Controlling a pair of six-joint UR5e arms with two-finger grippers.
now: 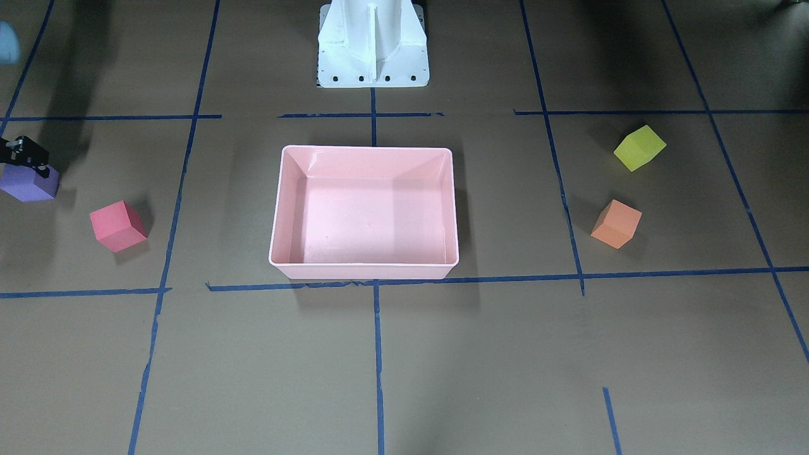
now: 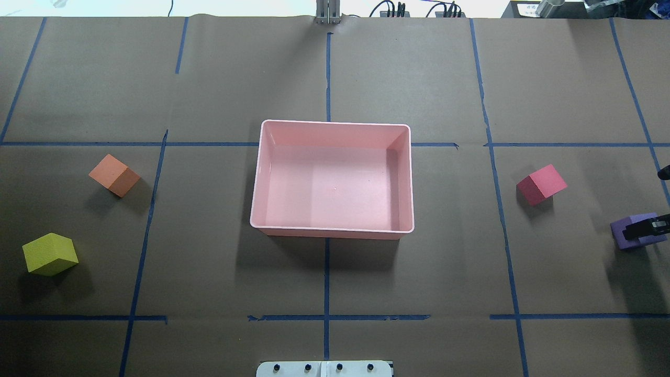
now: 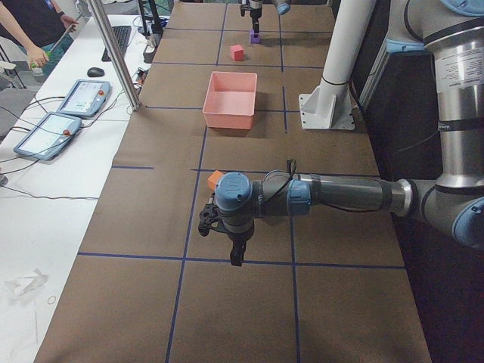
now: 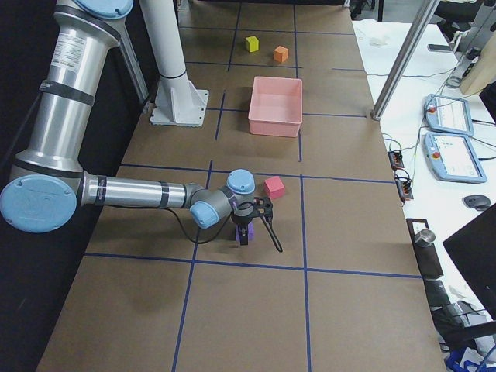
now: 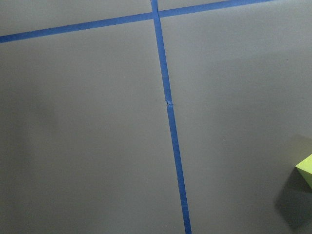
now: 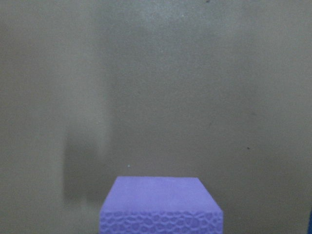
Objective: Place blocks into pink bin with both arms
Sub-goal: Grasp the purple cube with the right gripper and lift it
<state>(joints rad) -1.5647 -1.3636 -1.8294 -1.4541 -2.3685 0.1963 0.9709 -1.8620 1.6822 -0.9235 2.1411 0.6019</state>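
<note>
Pink bin [image 1: 361,150] is sitting empty at the middle of the desk [image 1: 442,354] in the front-facing view, so I am judging the task as barely begun. All four blocks are lying outside the bin and none is placed. The purple block [image 1: 28,183] and the red-pink block [image 1: 118,225] are resting well apart from the bin on the robot's right. The orange block [image 1: 616,224] and the yellow-green block [image 1: 639,147] are resting on its left. The right tool [image 1: 25,155] is reaching in at the frame's edge, right over the purple block's top.

Overhead view is showing the same layout mirrored. The tool's black body is lying across the purple block, but I cannot tell whether it is clamped on the block or apart.

Left side view is offering what those two are missing: the left tool [image 3: 237,257]. It is pointing down over bare desk near the orange block, carrying nothing that I can see. I cannot tell its opening from here.

Right side view is showing the right arm [image 4: 132,192] stretched low, with its tool down at the purple block and the red-pink one just beside.

Left wrist camera is catching only blue tape [image 5: 168,122] and a corner of the yellow-green block.

Right wrist camera is showing the purple block at its lower edge, with no tool parts in sight.
</note>
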